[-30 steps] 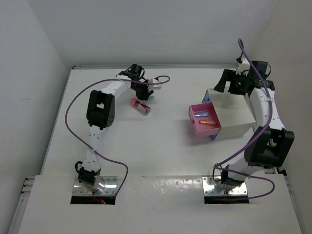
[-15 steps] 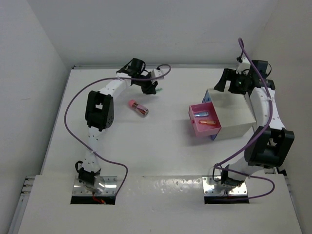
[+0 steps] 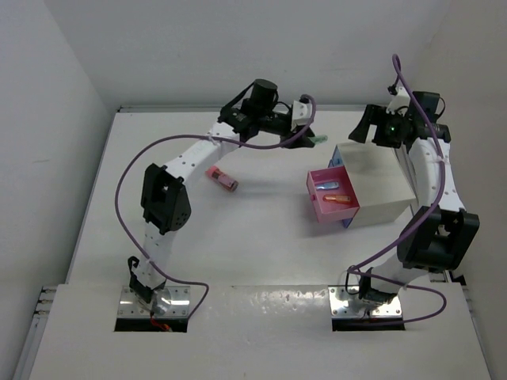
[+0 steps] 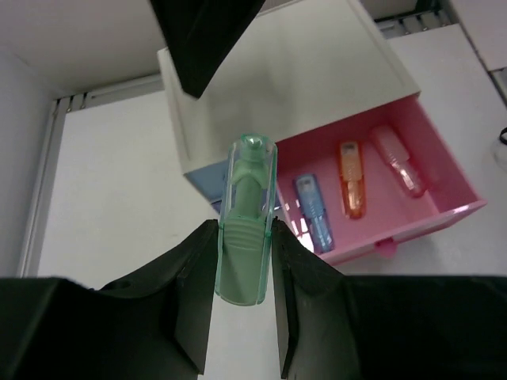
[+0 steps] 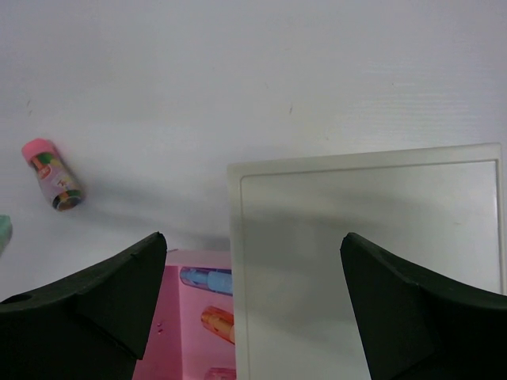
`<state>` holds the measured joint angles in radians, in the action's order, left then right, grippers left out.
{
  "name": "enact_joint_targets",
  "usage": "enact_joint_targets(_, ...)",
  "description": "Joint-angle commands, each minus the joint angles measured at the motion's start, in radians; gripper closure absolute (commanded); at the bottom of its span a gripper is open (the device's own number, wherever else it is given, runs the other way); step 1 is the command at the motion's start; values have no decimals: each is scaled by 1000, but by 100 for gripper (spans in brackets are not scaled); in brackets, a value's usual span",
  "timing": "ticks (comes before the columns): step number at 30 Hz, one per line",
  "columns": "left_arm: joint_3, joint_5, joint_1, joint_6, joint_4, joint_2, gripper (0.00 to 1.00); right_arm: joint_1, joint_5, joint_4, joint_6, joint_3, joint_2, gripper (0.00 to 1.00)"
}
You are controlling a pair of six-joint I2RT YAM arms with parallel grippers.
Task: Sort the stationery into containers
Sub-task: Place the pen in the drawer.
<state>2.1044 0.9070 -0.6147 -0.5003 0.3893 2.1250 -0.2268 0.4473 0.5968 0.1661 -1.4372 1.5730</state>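
Mint green stationery piece [image 4: 245, 229], one: the left gripper [image 4: 244, 241] is clamping it by its lower body between both fingers, and it is lying nearly level with its clear cap pointing away from the wrist. From above, this piece [image 3: 318, 139] is hanging in the air just left of the white cabinet's [image 3: 380, 186] far corner and beyond the pink drawer [image 3: 349, 212].

Pink drawer [image 4: 455, 210], one: it is standing pulled out of the cabinet [image 4: 293, 79] toward the table's [image 3: 261, 253] middle. It is holding three pieces lying side by side and apart: a blue one [image 4: 313, 210], an orange one [image 4: 352, 190] and a pale pink one [image 4: 400, 162].

Blue drawer [image 4: 202, 178], one: it is showing only as a sliver at the cabinet's side, next to the pink drawer. Its contents are not showing.

Pink-red cylinder [image 3: 222, 179], one: it is lying on its side on the bare table, well left of the cabinet and apart from both arms. The right wrist camera is also catching it [image 5: 54, 174].

Right gripper [image 3: 372, 131], one: its jaws are standing wide apart and gripping nothing, and it is hovering over the far edge of the cabinet top [image 5: 364, 261].
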Motion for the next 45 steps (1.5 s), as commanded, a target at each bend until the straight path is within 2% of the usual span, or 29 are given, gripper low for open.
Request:
enact_joint_targets(1,-9,52,-25,88,-104,-22,95,-3,31,15,9,-40,-11,11)
enact_joint_targets(15,-58,-26,-184,141,-167,50,94,-28,28,109,-68,7,-59,12)
enact_joint_targets(21,-64,-56,-200,151,-139,70,91,-40,25,135,-89,21,-65,18)
enact_joint_targets(23,-66,-72,-201,140,-127,72,83,-42,28,144,-112,24,-67,33)
enact_joint_targets(24,-66,-80,-203,137,-119,73,72,-40,28,147,-119,26,-67,37)
enact_joint_targets(25,-64,-98,-207,134,-119,73,66,-40,24,156,-129,26,-62,44)
enact_joint_targets(26,-61,-106,-207,132,-116,73,59,-40,19,161,-134,24,-59,48)
enact_joint_targets(27,-57,-112,-209,131,-107,75,46,-40,16,166,-143,23,-53,50)
enact_joint_targets(29,-37,-132,-211,132,-96,79,34,-40,2,184,-158,20,-44,55)
enact_joint_targets(34,-9,-160,-198,213,-139,55,32,-31,-42,196,-252,41,-53,61)
enact_joint_targets(37,-26,-154,-171,301,-171,-9,38,-9,-59,207,-312,61,-68,67)
enact_joint_targets(39,-107,-166,-139,366,-202,-52,46,15,-77,193,-355,84,-93,71)
enact_joint_targets(40,-141,-181,-125,382,-222,-106,57,23,-82,184,-362,113,-105,72)
enact_joint_targets(43,-265,-227,-86,456,-228,-177,78,44,-99,166,-396,152,-123,77)
enact_joint_targets(44,-288,-229,-79,473,-208,-186,90,53,-101,167,-408,156,-126,77)
enact_joint_targets(45,-316,-226,-65,489,-195,-189,94,58,-101,173,-413,158,-123,78)
